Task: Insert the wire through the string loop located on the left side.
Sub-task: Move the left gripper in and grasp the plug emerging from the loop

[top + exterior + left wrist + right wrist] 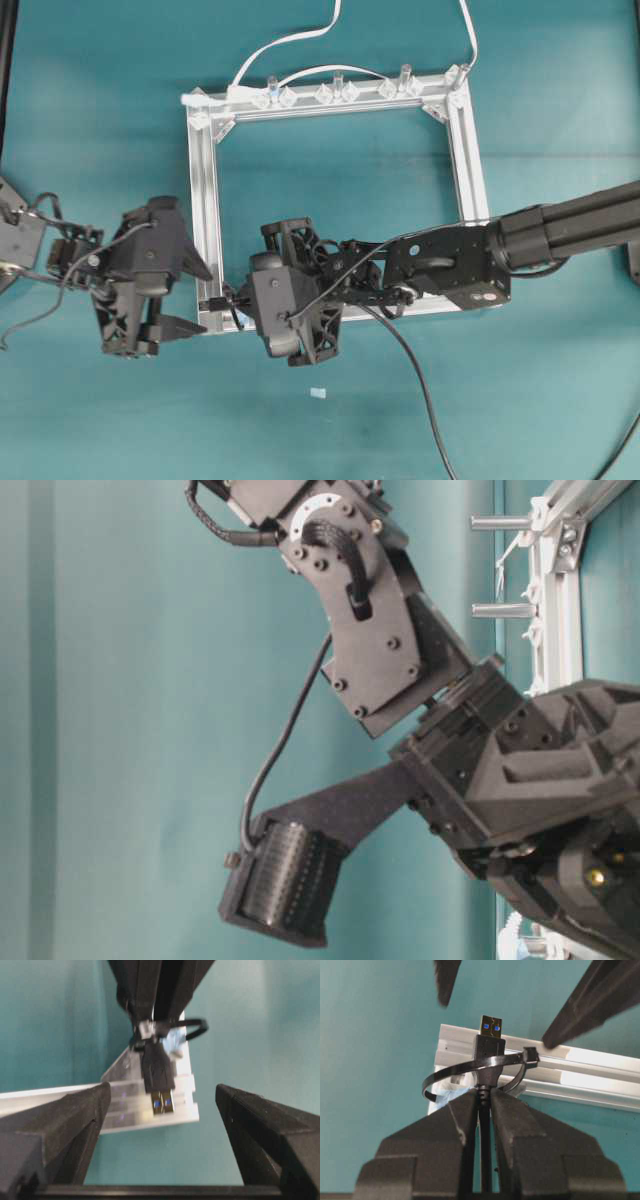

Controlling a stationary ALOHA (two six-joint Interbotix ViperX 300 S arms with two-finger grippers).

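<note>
While our two arms meet at the lower left corner of one silver frame (205, 190), we count one wire (486, 1050), one string loop (470, 1067), two white cables (290, 40) along the frame's top rail and several clear clips (335, 92) there. Our right gripper (484, 1102) is clamped tight on the wire just behind its plug, and the plug's metal tip, showing two blue marks, pokes through the loop and past the frame edge. Our left gripper (160, 1110) stands spread wide with nothing in it, one finger (65, 1120) on each side of the plug tip, not touching it. We can read no writing or brand anywhere. One small pale scrap (318, 393) lies on the teal worktop (520, 400) below the right arm. The wire trails down across the worktop.
</note>
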